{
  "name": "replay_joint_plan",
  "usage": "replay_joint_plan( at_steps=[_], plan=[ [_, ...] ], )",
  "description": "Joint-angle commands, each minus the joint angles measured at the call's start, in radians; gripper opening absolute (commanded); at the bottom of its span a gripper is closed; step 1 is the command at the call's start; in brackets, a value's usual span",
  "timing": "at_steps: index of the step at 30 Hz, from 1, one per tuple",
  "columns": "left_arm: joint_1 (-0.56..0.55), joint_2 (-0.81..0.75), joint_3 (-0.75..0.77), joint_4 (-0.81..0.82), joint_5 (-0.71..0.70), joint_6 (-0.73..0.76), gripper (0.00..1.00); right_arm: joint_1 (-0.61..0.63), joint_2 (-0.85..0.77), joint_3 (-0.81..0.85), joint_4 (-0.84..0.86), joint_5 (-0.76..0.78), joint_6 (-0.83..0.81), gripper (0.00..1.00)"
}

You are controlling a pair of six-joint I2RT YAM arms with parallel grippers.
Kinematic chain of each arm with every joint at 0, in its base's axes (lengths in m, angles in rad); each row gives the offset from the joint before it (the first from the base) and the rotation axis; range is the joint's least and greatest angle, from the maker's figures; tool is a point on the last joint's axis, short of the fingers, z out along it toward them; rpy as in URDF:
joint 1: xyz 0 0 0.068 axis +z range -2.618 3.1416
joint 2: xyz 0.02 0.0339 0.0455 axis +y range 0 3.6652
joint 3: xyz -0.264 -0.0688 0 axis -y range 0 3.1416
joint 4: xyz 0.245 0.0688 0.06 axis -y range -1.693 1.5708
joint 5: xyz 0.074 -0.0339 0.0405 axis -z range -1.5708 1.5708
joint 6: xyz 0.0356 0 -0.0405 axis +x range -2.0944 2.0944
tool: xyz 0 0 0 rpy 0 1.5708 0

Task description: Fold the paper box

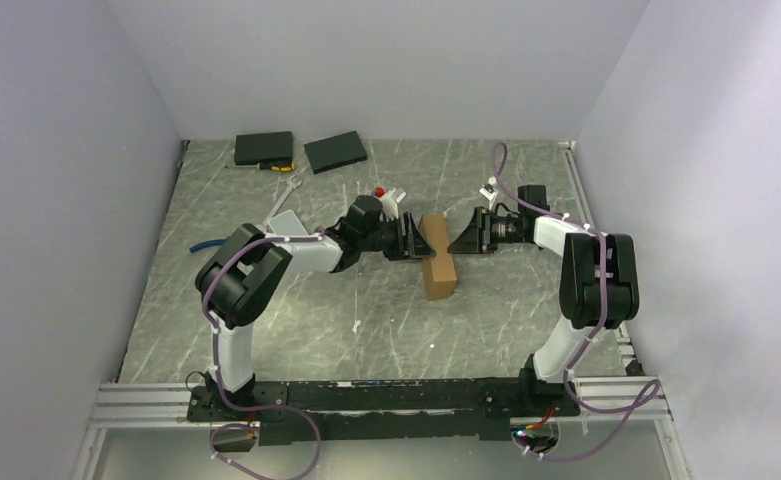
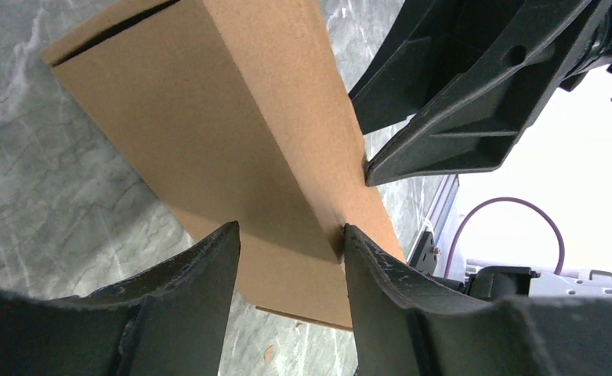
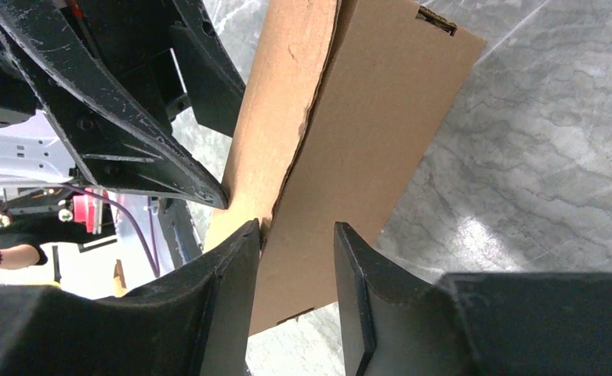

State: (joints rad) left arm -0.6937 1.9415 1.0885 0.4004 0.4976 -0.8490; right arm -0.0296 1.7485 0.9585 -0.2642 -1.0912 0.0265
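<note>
The paper box (image 1: 439, 270) is a small brown cardboard carton standing on the marbled table between both arms. My left gripper (image 1: 413, 242) comes at its middle from the left, and my right gripper (image 1: 458, 238) from the right. In the left wrist view the left gripper (image 2: 291, 227) is open, its right fingertip (image 2: 348, 235) against the edge of the paper box (image 2: 208, 117). The right wrist view shows the right gripper (image 3: 296, 224) open, its left fingertip (image 3: 249, 231) touching a rough-edged flap of the paper box (image 3: 373, 133). Nothing is clamped in either one.
Two black flat slabs (image 1: 264, 148) (image 1: 335, 151) lie at the back left. A small red and white item (image 1: 382, 191) and a white tool (image 1: 284, 205) lie behind the left arm. A metal rail (image 1: 578, 180) runs along the right edge of the table.
</note>
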Motion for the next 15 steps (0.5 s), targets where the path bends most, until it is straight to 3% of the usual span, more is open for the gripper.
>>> replay_joint_plan(
  at_steps=[1, 7, 15],
  plan=[
    [-0.006, -0.078, -0.035, -0.057, -0.044, 0.061, 0.58, -0.006, 0.022, 0.035, -0.045, 0.094, -0.072, 0.41],
    [0.002, -0.192, -0.092, -0.071, -0.086, 0.09, 0.66, -0.011, 0.035, 0.042, -0.071, 0.129, -0.099, 0.39],
    [0.05, -0.3, -0.246, 0.003, -0.095, 0.069, 0.69, -0.049, 0.042, 0.05, -0.115, 0.169, -0.143, 0.38]
  ],
)
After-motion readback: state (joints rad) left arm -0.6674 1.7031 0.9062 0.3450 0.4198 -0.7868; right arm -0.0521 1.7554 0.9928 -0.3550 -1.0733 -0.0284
